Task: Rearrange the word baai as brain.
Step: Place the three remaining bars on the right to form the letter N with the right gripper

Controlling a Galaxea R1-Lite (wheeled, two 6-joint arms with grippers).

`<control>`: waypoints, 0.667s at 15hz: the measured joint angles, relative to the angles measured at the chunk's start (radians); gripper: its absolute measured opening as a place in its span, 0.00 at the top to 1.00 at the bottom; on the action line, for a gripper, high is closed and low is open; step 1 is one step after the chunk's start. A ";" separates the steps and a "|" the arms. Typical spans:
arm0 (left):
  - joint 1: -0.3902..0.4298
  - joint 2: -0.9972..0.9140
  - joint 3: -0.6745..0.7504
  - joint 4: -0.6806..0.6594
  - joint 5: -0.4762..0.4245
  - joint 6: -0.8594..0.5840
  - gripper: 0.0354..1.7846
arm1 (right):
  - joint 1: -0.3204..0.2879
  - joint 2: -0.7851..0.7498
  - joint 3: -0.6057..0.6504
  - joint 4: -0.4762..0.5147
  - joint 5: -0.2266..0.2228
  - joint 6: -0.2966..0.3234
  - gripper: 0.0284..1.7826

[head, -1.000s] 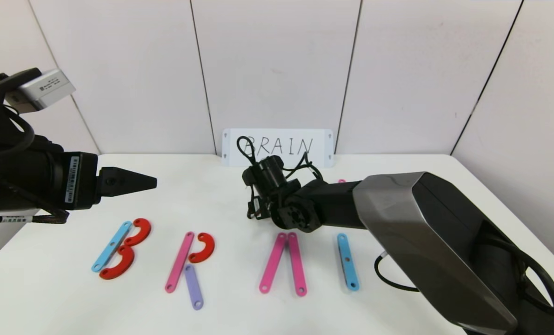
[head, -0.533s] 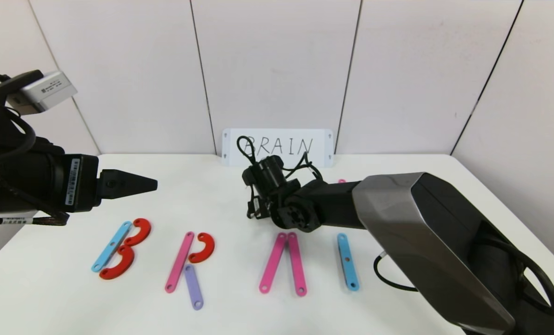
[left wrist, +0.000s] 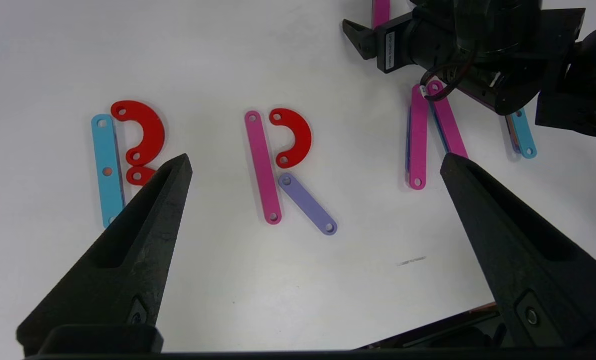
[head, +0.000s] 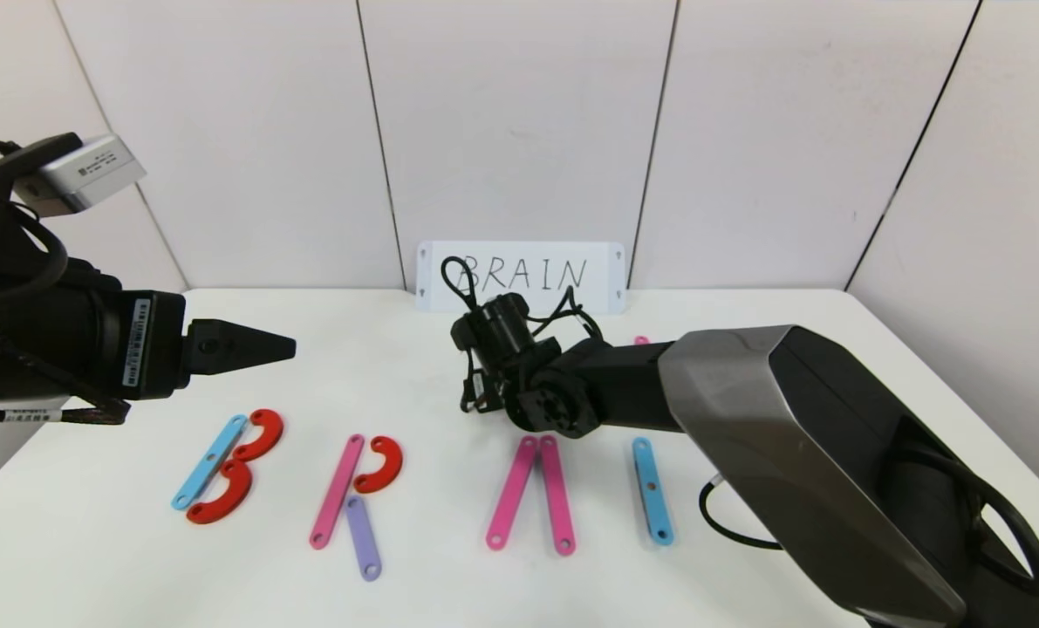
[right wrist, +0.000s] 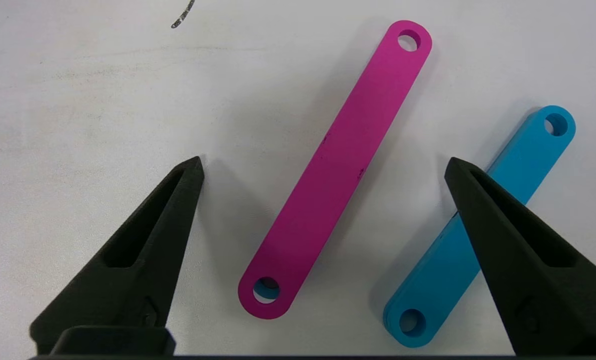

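Four strip-built letters lie in a row near the table's front. The B has a blue strip (head: 209,462) and two red half-rings (head: 257,434). The R has a pink strip (head: 338,491), a red half-ring (head: 378,463) and a purple strip (head: 364,538). The A is two pink strips (head: 513,493). The I is a blue strip (head: 652,491). My right gripper (right wrist: 324,161) is open, low over a loose pink strip (right wrist: 335,170), with a loose blue strip (right wrist: 478,225) beside it. In the head view my right arm (head: 571,397) hides these two. My left gripper (left wrist: 315,157) is open and empty, above the R.
A white card (head: 519,275) with handwritten BRAIN leans on the back wall. My right arm's big link (head: 798,462) covers the table's right front, with a black cable (head: 728,519) beside the I. My left arm (head: 65,349) hangs over the left edge.
My right wrist has barely moved. My left arm has barely moved. The letters have not moved.
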 joint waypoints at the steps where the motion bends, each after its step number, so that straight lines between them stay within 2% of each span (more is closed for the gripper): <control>1: 0.000 0.000 0.000 0.000 0.000 0.000 0.03 | 0.000 0.001 0.000 0.000 0.000 0.000 0.13; 3: 0.000 -0.001 0.000 0.000 0.000 0.000 0.03 | 0.000 0.002 0.000 0.000 0.000 -0.001 0.26; 8: -0.001 -0.003 0.000 0.000 0.000 0.000 0.03 | -0.001 0.004 0.000 0.000 -0.002 0.000 0.76; 10: -0.001 -0.005 0.000 0.000 0.000 0.000 0.03 | -0.001 0.005 0.000 0.000 -0.002 0.000 0.84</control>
